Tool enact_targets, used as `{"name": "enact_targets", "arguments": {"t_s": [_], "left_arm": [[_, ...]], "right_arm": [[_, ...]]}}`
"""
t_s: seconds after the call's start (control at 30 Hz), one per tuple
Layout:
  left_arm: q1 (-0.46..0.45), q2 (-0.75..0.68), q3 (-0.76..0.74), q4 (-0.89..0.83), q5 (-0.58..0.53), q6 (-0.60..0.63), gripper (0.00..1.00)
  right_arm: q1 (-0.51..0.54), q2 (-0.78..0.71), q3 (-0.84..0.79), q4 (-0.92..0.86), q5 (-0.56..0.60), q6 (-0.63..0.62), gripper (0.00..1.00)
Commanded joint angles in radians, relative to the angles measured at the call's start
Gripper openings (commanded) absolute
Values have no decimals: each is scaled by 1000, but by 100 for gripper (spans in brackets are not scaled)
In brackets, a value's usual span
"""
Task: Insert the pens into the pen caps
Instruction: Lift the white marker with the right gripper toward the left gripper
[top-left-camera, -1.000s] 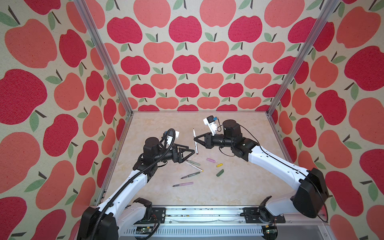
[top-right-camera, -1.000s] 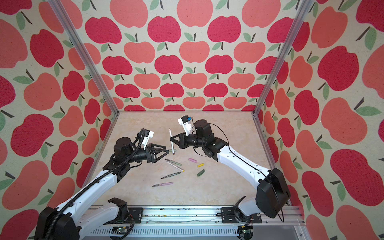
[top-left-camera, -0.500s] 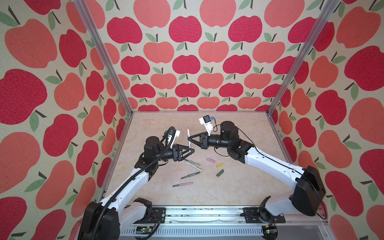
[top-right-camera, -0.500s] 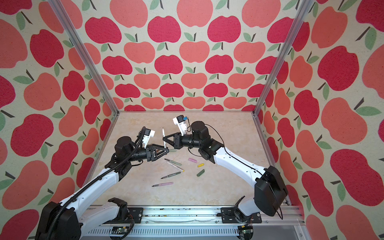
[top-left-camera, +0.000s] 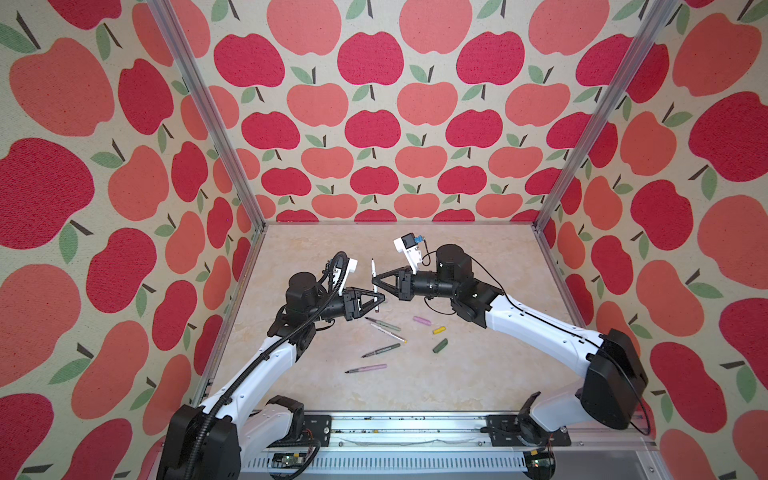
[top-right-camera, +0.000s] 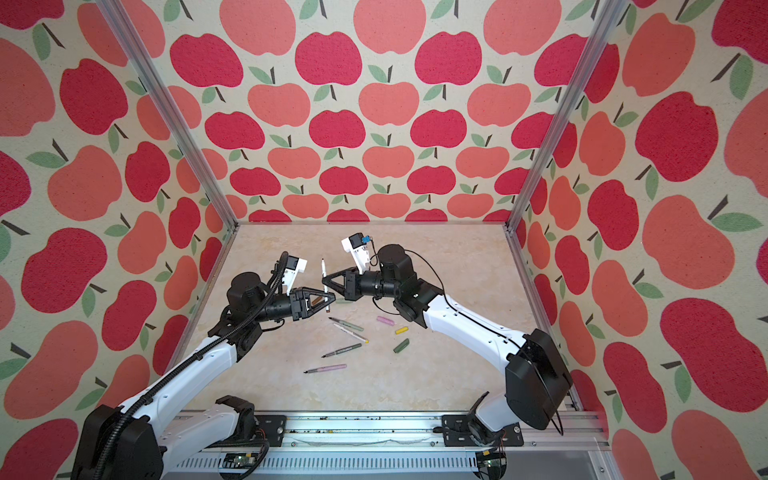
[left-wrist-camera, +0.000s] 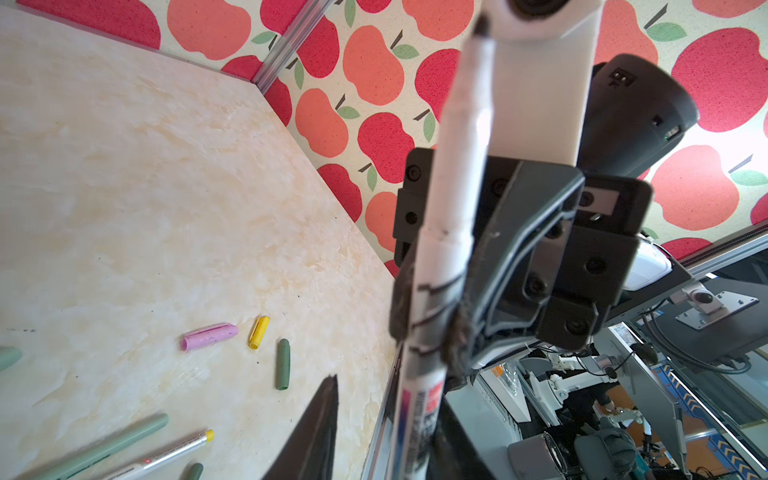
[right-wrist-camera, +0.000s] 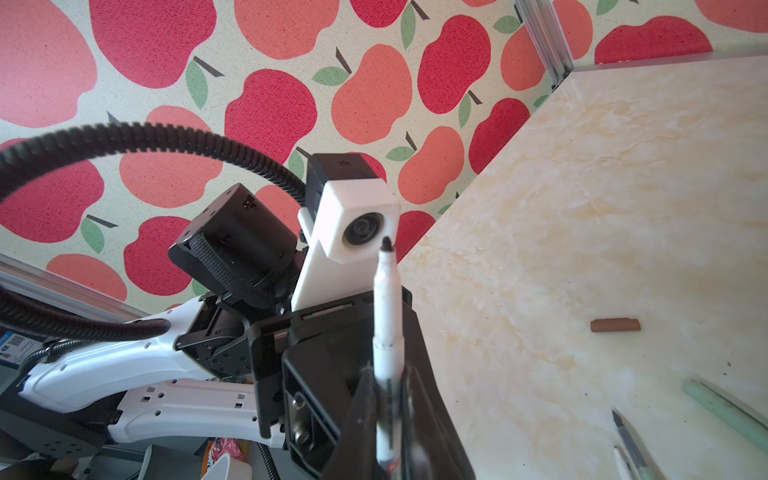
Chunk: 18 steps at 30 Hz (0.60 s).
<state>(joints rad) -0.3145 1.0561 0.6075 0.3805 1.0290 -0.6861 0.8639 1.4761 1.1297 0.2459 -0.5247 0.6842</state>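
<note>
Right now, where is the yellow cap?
In both top views the yellow cap lies on the table right of centre, between the pink cap and the dark green cap.

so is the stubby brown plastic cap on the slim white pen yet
No, the brown cap lies on the table; the white pen shows a bare tip.

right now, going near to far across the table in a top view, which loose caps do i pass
dark green cap → yellow cap → pink cap → pale green cap
</note>
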Motion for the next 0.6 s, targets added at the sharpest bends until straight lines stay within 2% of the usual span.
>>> {"name": "enact_targets", "arguments": {"t_s": [0.0, 0.3, 0.43, 0.57], "left_arm": [[8, -16, 5, 12, -18, 17, 27], [12, -20, 27, -48, -31, 58, 0], [15, -39, 48, -128, -67, 109, 0], [18, -105, 94, -350, -191, 213, 0]], "right_arm": [[8, 0, -11, 17, 2, -17, 4], [9, -3, -6, -2, 1, -30, 5], [9, -6, 4, -17, 2, -40, 10], [7, -33, 26, -70, 29, -68, 24]]}}
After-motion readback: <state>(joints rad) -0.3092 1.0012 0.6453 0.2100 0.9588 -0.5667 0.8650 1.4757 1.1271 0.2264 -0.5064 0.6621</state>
